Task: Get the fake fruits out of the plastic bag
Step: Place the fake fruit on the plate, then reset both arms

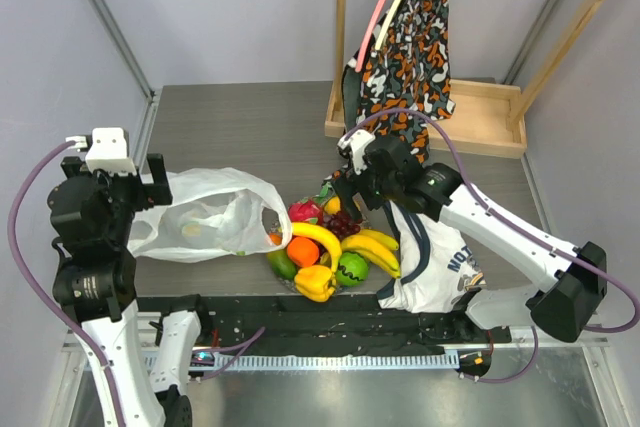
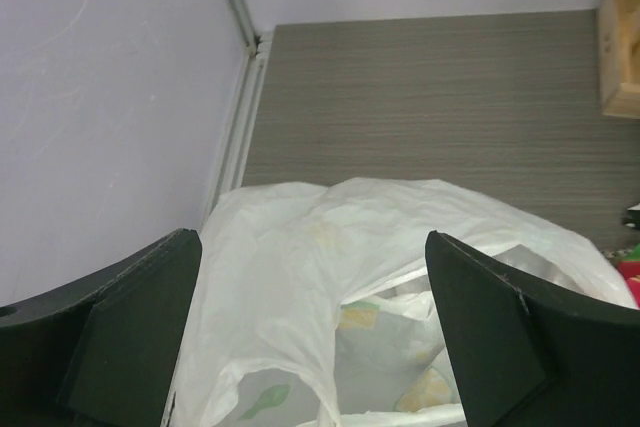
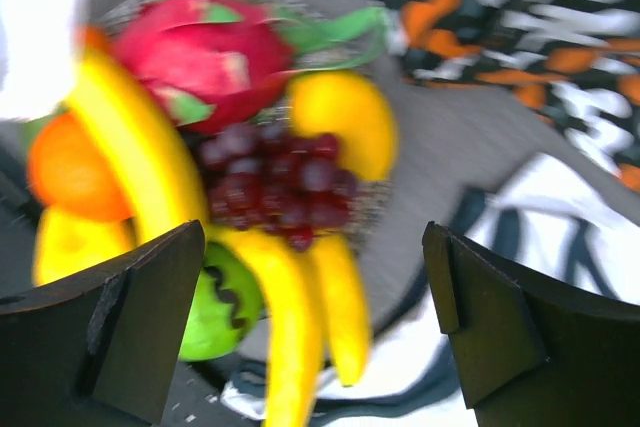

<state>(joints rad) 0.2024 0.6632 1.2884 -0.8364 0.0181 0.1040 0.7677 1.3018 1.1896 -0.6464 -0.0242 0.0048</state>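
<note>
- While both arms hang over the near half of the bench [image 1: 250, 127], the plastic bag [image 1: 205, 217] lies slumped on its side close to the left edge, its mouth turned toward the middle.
- Left fingers [image 2: 140, 327] stand wide apart high above the bag's left end and grip nothing. The left wrist view shows crinkled film between them.
- Pale yellow patches show through the film. Whether they are a fruit or only the print, I cannot tell.
- The fake fruits [image 1: 325, 247] sit in a tight heap at the middle of the near edge, just right of the bag's mouth.
- In the heap, a red fruit [image 1: 303, 211] lies on the far side with purple grapes [image 1: 342, 222] beside it. Yellow bananas [image 1: 320, 237] cross the middle, next to an orange [image 1: 302, 250]. A yellow pepper [image 1: 316, 283] and a green ball [image 1: 352, 268] are nearest the edge.
- Right fingers [image 3: 500, 327] are spread wide above the heap's far side, over the grapes, and hold nothing.
- A white jersey [image 1: 430, 267] with navy trim lies just right of the heap, touching the bananas.
- An orange-black cloth bag [image 1: 410, 37] hangs over a wooden stand [image 1: 480, 117] toward the far right corner.
</note>
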